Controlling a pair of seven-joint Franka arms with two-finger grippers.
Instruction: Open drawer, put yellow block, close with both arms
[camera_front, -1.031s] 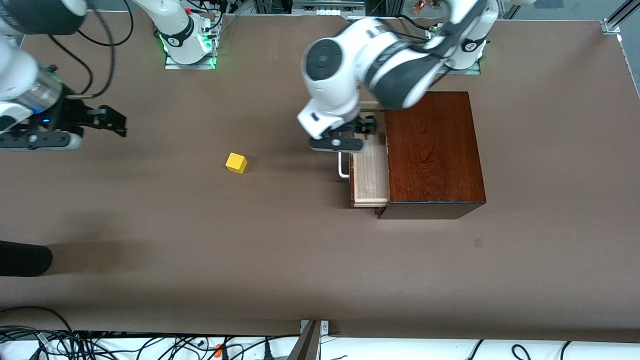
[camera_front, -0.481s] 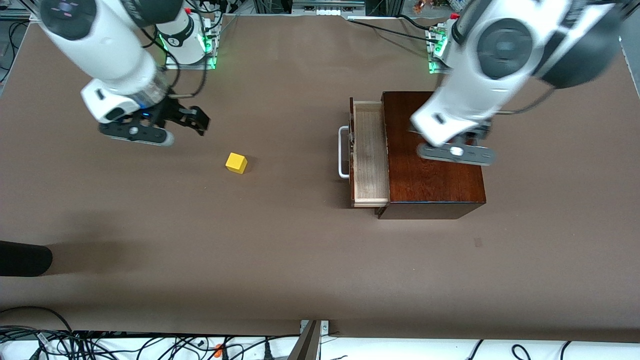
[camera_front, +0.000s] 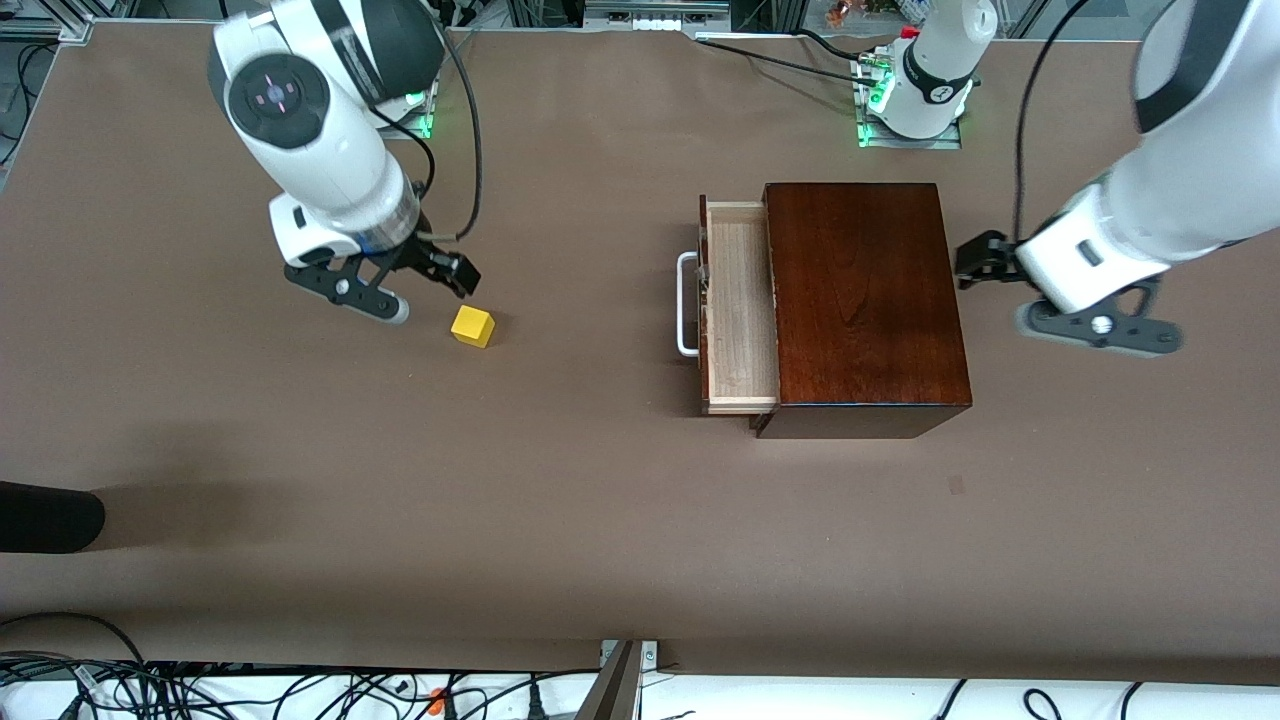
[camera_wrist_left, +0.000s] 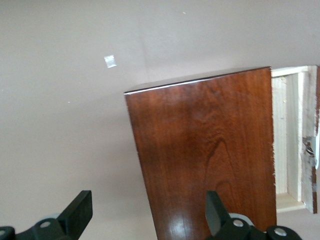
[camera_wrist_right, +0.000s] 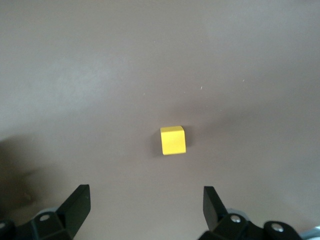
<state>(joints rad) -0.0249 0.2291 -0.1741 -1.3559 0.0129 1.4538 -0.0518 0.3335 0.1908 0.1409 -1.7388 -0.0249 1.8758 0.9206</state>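
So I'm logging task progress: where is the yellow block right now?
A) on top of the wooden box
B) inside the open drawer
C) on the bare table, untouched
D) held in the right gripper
C: the yellow block sits on the table beside the open right gripper, apart from the drawer.

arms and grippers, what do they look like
Both arms, right and left, are glossy white rounded shells with dark grey joint sections and loose black cables. The right gripper and left gripper are black, with two angular fingers. Green lights glow at the bases.
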